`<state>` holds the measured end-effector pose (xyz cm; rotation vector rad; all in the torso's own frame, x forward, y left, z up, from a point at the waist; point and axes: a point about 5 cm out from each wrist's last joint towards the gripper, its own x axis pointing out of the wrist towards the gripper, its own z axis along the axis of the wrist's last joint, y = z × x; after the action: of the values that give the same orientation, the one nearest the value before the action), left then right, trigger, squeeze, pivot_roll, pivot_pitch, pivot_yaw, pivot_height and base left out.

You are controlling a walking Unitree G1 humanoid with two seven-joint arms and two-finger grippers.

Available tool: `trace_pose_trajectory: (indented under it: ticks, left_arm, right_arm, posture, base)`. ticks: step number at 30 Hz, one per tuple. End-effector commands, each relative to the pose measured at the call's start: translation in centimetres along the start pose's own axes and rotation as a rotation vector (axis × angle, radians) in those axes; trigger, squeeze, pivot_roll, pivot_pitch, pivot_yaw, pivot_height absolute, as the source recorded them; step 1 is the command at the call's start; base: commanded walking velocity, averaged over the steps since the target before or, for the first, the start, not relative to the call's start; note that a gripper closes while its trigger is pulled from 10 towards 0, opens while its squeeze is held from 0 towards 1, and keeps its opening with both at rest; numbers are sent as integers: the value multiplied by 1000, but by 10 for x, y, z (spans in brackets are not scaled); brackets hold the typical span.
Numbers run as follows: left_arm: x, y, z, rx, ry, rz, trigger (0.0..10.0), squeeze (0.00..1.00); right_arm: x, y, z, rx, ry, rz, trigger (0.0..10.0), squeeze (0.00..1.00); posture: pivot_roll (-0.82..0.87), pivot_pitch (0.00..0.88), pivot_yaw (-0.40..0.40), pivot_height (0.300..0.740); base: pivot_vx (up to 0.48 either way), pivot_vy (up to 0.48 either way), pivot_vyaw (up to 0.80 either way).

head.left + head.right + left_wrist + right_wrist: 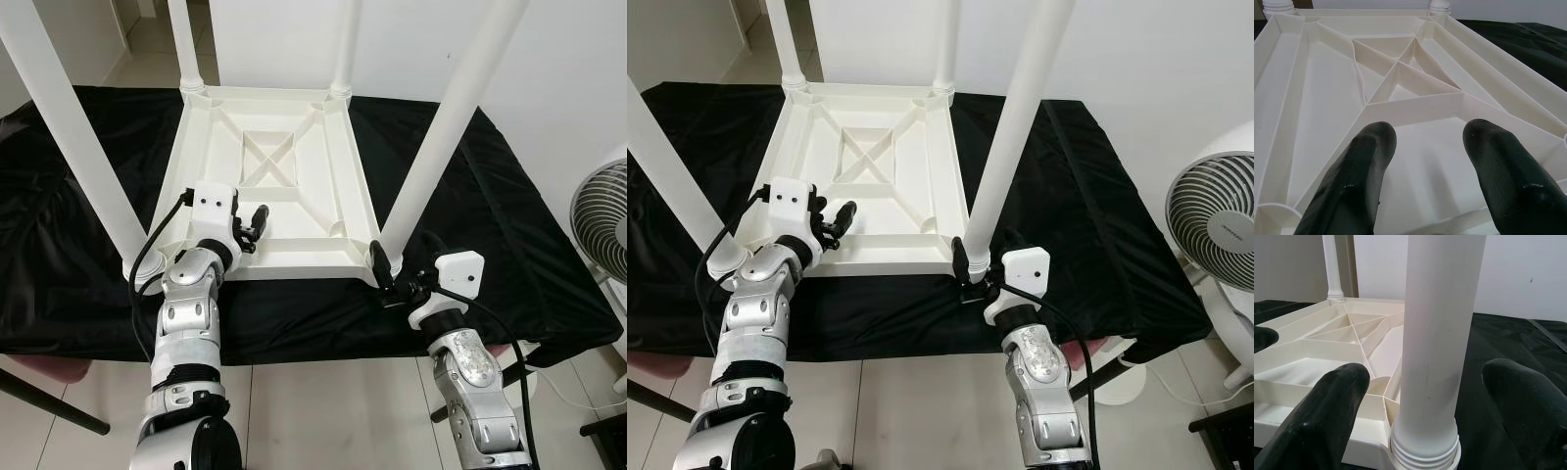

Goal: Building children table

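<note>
Right wrist view: leg [1437, 333] between spread fingers [1332, 401] of right gripper [392, 284], not clamped. Tabletop [265, 166] upside down on black cloth [509, 235]. Left gripper [257, 225] open over near rim. Likely step: tightening last leg; next, close and twist.

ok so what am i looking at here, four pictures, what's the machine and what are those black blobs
It is a humanoid robot with two silver arms. The top two pictures come from cameras on its head, looking down. The bottom two come from cameras on its wrists, and the black blobs are its own fingers. On a black cloth lies a white children's table, upside down with its legs up. The left hand hovers open over the table's underside. The right hand is open around the base of the near right leg, not yet gripping.
</note>
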<state>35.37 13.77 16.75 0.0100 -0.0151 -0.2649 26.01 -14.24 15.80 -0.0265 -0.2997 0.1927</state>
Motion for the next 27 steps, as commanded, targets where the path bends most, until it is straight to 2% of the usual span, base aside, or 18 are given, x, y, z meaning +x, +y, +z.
trace_pose_trajectory:
  ticks: [1, 16, 27]
  left_arm:
    - [-2, 12, 2, -59, 4, 559, 10000, 0]
    - [-4, 12, -2, -86, 43, 595, 10000, 0]
    - [-5, 14, -5, -94, 87, 699, 10000, 0]
  right_arm:
    - [-2, -1, -3, -6, 10, -15, 10000, 0]
    - [-3, -1, -3, -5, 8, -23, 10000, 0]
    - [-1, 0, -3, -1, 6, -30, 10000, 0]
  posture:
    - [55, 60, 0, 740]
    - [53, 60, 3, 740]
    - [54, 59, 5, 740]
  base:
    - [0, 0, 0]
    - [0, 0, 0]
    - [0, 0, 0]
